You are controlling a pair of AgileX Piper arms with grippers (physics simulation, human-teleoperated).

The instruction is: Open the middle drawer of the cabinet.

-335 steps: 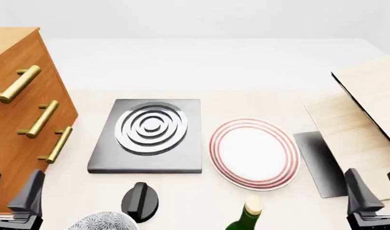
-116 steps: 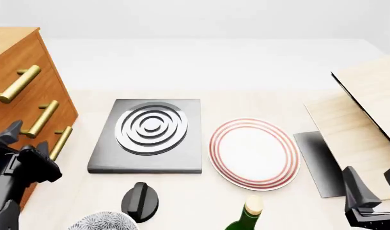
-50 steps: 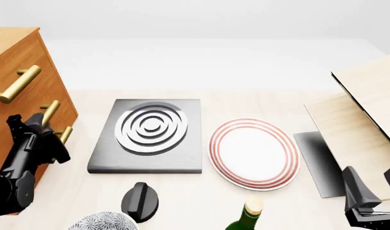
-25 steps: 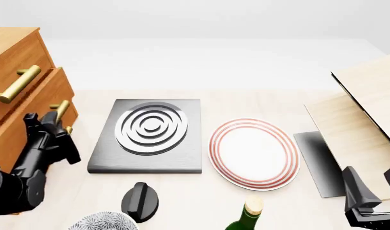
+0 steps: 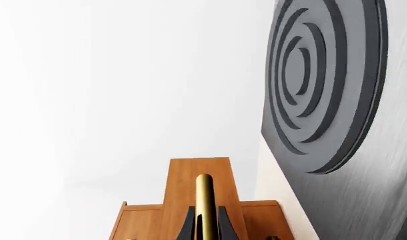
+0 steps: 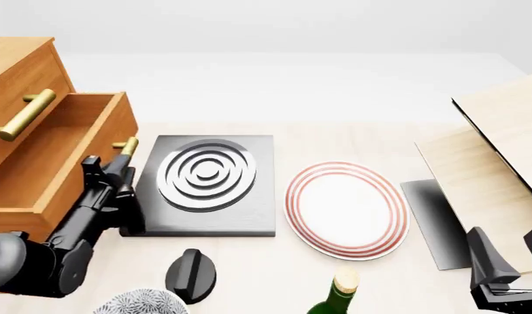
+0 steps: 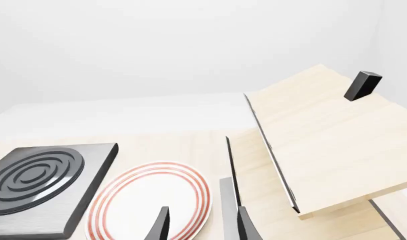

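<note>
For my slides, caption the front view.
Left gripper clamps the brass handle, middle drawer pulled open.

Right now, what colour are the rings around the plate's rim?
Red rings on the white plate, clearest in the front view.

- The cabinet (image 6: 17, 62) is cut off by the front view's left edge.
- The open middle drawer hides its lowest drawer.
- The bottle (image 6: 336, 297) shows only its neck.

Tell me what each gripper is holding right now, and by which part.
The left gripper is shut on the middle drawer, gripping its brass bar handle with a finger on either side. The right gripper holds nothing; it is open.
</note>
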